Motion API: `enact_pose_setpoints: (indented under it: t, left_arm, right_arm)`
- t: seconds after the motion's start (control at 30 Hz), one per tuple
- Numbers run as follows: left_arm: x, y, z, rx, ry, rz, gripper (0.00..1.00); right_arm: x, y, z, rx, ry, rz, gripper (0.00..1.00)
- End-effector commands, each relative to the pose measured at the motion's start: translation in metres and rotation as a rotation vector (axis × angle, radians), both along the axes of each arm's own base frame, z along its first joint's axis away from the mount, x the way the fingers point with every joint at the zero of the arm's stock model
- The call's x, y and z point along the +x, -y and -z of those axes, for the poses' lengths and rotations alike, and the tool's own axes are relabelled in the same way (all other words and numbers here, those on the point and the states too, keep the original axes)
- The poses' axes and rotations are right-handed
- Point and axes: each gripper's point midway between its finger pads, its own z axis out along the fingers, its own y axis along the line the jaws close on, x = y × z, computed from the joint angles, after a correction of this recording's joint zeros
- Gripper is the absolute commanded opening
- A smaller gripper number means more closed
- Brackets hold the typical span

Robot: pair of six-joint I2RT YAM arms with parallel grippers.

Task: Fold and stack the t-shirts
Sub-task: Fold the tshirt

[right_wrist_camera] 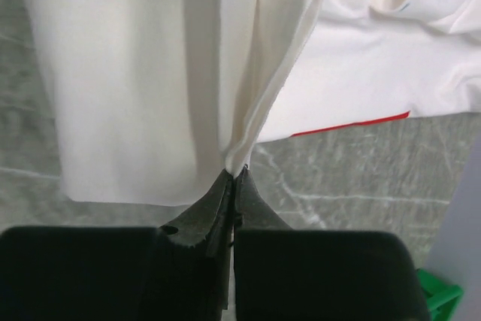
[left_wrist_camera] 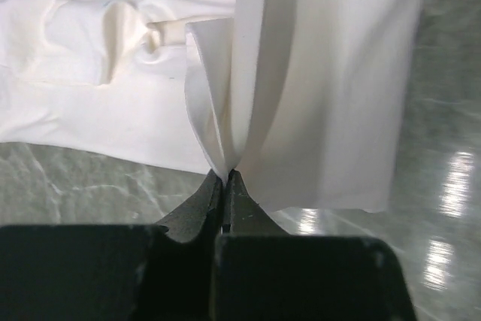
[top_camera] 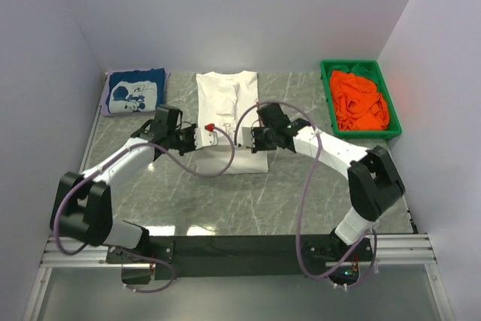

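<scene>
A white t-shirt (top_camera: pixel 225 95) lies lengthwise at the table's middle, with its near part lifted into a fold between both grippers. My left gripper (top_camera: pixel 197 139) (left_wrist_camera: pixel 225 177) is shut on the shirt's left edge, a pinch of white cloth (left_wrist_camera: pixel 225 110) rising from its tips. On the opposite edge my right gripper (top_camera: pixel 254 139) (right_wrist_camera: pixel 237 172) is shut the same way on the white cloth (right_wrist_camera: pixel 255 110). A small red mark (top_camera: pixel 210 126) shows by the left gripper. A folded navy t-shirt (top_camera: pixel 135 91) with white graphic lies at the back left. Orange t-shirts (top_camera: pixel 359 101) fill the bin.
The green plastic bin (top_camera: pixel 328 84) stands at the back right against the wall. Grey marble tabletop (top_camera: pixel 248 201) stretches in front of the white shirt. White walls close in the left, back and right sides. A thin red line (right_wrist_camera: pixel 353 123) shows at the white cloth's edge.
</scene>
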Motion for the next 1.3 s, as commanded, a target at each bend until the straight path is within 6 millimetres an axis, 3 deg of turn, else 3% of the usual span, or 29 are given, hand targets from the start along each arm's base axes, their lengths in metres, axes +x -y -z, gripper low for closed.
enact_pose_setpoints:
  t: [0.0, 0.03, 0.07, 0.1, 0.13, 0.2, 0.23, 0.27, 0.3, 0.33, 0.4, 0.43, 0.47, 0.63, 0.83, 0.9, 1.0, 1.03, 1.1, 1.2, 1.27]
  left_arm:
    - [0.044, 0.006, -0.027, -0.036, 0.148, 0.053, 0.01]
    - [0.053, 0.002, -0.019, -0.029, 0.136, 0.043, 0.01]
    - [0.063, 0.003, -0.024, -0.032, 0.154, 0.042, 0.01]
    - [0.069, 0.003, -0.023, -0.032, 0.165, 0.051, 0.01]
    - [0.081, 0.002, -0.021, -0.031, 0.162, 0.045, 0.01]
    - [0.094, 0.003, -0.021, -0.035, 0.172, 0.043, 0.01]
    - [0.101, 0.001, -0.010, -0.028, 0.152, 0.036, 0.01]
    - [0.110, 0.002, -0.015, -0.031, 0.166, 0.036, 0.01]
    - [0.116, 0.000, -0.013, -0.029, 0.170, 0.033, 0.01]
    - [0.122, 0.000, -0.004, -0.025, 0.160, 0.032, 0.01]
    - [0.135, 0.001, -0.006, -0.021, 0.173, 0.033, 0.01]
    - [0.138, 0.001, 0.004, -0.017, 0.149, 0.033, 0.01]
    - [0.145, 0.002, 0.001, -0.017, 0.161, 0.031, 0.01]
    - [0.160, -0.006, 0.018, 0.007, 0.142, 0.009, 0.03]
    - [0.163, -0.017, 0.025, 0.015, 0.120, -0.019, 0.03]
    - [0.164, -0.020, 0.025, 0.023, 0.129, -0.023, 0.03]
    - [0.161, -0.026, 0.027, 0.044, 0.119, -0.048, 0.16]
    - [0.163, -0.028, 0.024, 0.042, 0.124, -0.066, 0.30]
    - [0.168, -0.036, 0.010, 0.014, 0.126, -0.142, 0.43]
    - [0.166, -0.051, -0.013, -0.061, 0.089, -0.211, 0.46]
    - [0.149, -0.052, -0.032, -0.116, 0.044, -0.202, 0.53]
  right_arm:
    - [0.036, -0.005, -0.015, 0.014, 0.058, -0.049, 0.00]
    - [0.046, -0.009, -0.022, 0.023, 0.075, -0.051, 0.00]
    - [0.052, -0.009, -0.013, 0.013, 0.054, -0.055, 0.00]
    - [0.063, -0.012, -0.022, 0.025, 0.074, -0.052, 0.00]
    - [0.071, -0.009, -0.013, 0.013, 0.059, -0.046, 0.00]
    - [0.087, -0.011, -0.020, 0.017, 0.079, -0.044, 0.00]
    - [0.095, -0.007, -0.010, 0.005, 0.065, -0.036, 0.00]
    - [0.101, -0.006, -0.009, 0.002, 0.067, -0.035, 0.00]
    - [0.112, -0.008, -0.017, 0.013, 0.085, -0.034, 0.00]
    - [0.117, -0.008, -0.007, -0.001, 0.071, -0.035, 0.00]
    - [0.130, -0.006, -0.010, 0.000, 0.078, -0.027, 0.00]
    - [0.132, -0.007, -0.003, -0.006, 0.064, -0.030, 0.00]
    - [0.134, -0.005, -0.001, -0.009, 0.062, -0.028, 0.00]
    - [0.152, -0.013, 0.007, 0.006, 0.091, -0.019, 0.00]
    - [0.171, -0.021, 0.002, 0.026, 0.116, 0.016, 0.02]
    - [0.169, -0.019, 0.004, 0.018, 0.116, 0.024, 0.09]
    - [0.168, -0.018, 0.003, 0.022, 0.132, 0.057, 0.39]
    - [0.168, -0.018, -0.005, 0.039, 0.141, 0.080, 0.58]
    - [0.169, -0.014, -0.018, 0.053, 0.155, 0.123, 0.61]
    - [0.157, -0.002, -0.045, 0.081, 0.131, 0.192, 0.61]
    - [0.136, 0.005, -0.065, 0.115, 0.091, 0.199, 0.61]
